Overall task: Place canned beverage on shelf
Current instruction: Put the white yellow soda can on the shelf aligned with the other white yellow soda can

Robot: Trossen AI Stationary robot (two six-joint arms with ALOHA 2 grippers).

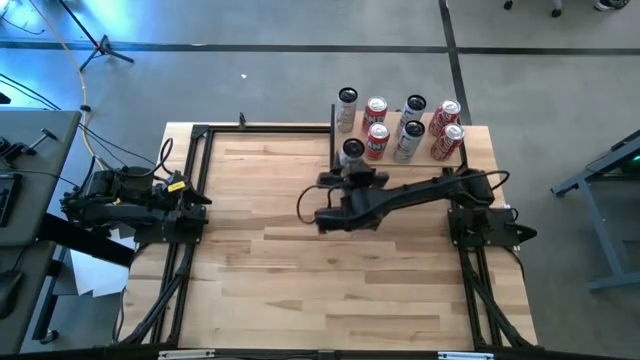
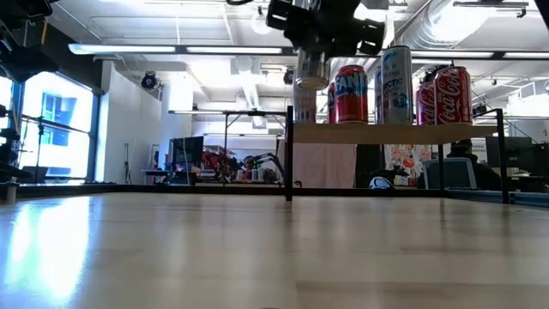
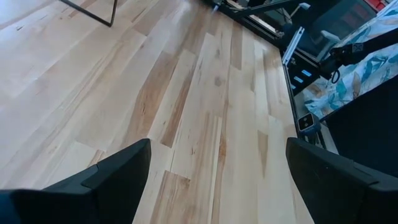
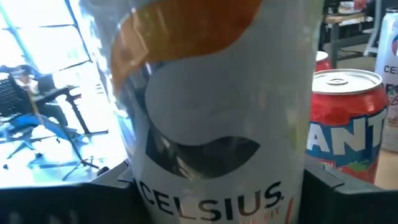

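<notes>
- Big plank surface, bare across its middle and front.
- Shelf: pale wood board on thin black uprights, at the far right corner of the surface.
- Right arm, stretched from the right edge toward the near left end of the shelf.
- Left arm, folded at the left edge of the surface, well apart from the shelf.
- Left pincer: spread wide, holding nothing, only bare planks between its fingers.
- Right pincer: closed tight on the white can, held upright at shelf height, at the left end of the board; contact with the board not discernible.
- Row of cans on the shelf: red, silver and white ones, upright.
- Red can just beside the held white can, upright on the board.
</notes>
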